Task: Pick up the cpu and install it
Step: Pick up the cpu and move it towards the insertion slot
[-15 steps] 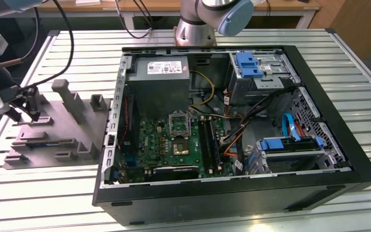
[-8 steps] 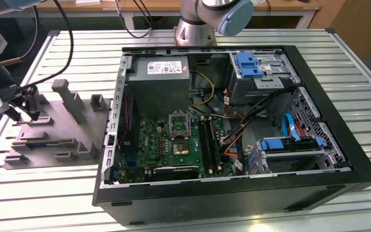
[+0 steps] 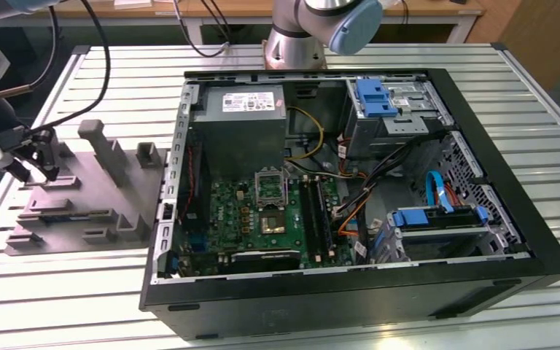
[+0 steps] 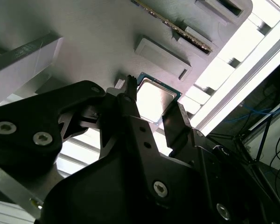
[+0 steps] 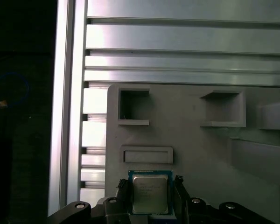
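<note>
Cpu (image 5: 150, 194) clamped in gripper (image 5: 150, 183), above tray (image 5: 196, 149)

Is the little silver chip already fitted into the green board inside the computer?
No. In the first wrist view the cpu is at the gripper, over the grey tray on the slatted table.

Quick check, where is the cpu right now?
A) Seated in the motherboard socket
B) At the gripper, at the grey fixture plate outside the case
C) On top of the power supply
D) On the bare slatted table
B: both wrist views show the cpu right at the gripper, with the grey fixture plate behind it.
</note>
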Tool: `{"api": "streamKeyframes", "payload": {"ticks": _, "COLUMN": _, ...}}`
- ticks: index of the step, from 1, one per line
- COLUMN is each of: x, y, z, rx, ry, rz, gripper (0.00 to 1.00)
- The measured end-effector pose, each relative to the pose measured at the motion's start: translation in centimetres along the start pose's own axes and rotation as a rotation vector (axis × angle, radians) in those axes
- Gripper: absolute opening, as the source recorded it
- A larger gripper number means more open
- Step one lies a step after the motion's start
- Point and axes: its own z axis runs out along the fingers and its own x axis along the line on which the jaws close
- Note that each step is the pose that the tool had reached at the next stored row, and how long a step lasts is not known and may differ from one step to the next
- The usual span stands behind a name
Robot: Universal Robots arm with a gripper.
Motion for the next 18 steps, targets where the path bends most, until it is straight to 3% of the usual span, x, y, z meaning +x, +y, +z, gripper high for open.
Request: {"api": "streamKeyframes", "payload": {"ticks": 18, "x": 0.0, "y": 0.04, "z": -0.69, "rx": 0.0, "ry": 0.0, "rz": 0.0, "gripper": 0.47}}
